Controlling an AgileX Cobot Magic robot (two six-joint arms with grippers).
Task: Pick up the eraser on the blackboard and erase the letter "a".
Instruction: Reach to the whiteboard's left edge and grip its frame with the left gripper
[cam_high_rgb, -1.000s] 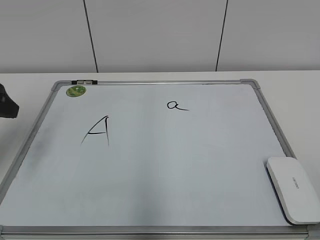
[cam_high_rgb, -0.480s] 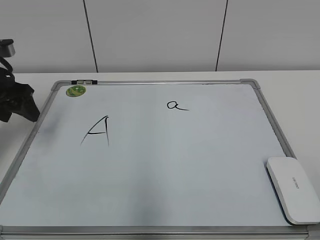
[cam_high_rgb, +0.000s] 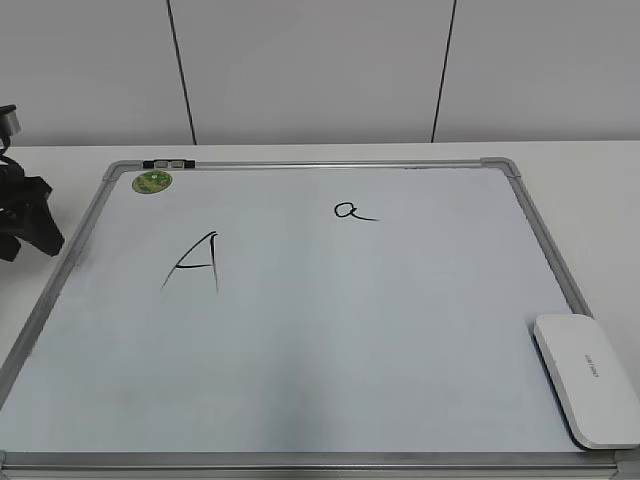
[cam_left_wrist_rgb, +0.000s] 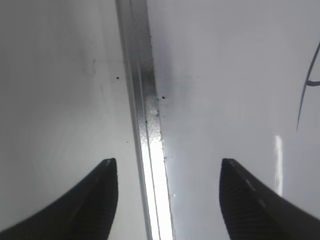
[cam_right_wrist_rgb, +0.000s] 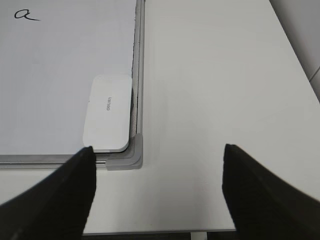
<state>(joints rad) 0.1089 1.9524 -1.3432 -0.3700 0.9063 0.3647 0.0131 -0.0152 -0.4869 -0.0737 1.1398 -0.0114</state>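
Observation:
The blackboard lies flat on the table. The eraser lies on its near right corner. The letter "a" is at the upper middle. In the right wrist view the eraser lies against the board's frame, and the letter "a" is far up left. My right gripper is open and empty, high above the table to the right of the eraser. My left gripper is at the board's left edge. In the left wrist view it is open and empty, straddling the metal frame.
A large capital "A" is on the board's left half, and a round green sticker is at its far left corner. A grey corner cap sits beside the eraser. White table extends to the right of the board.
My left gripper rose at the left edge and came towards the board's left frame, then drew back slightly left. The eraser and the letters have not moved.

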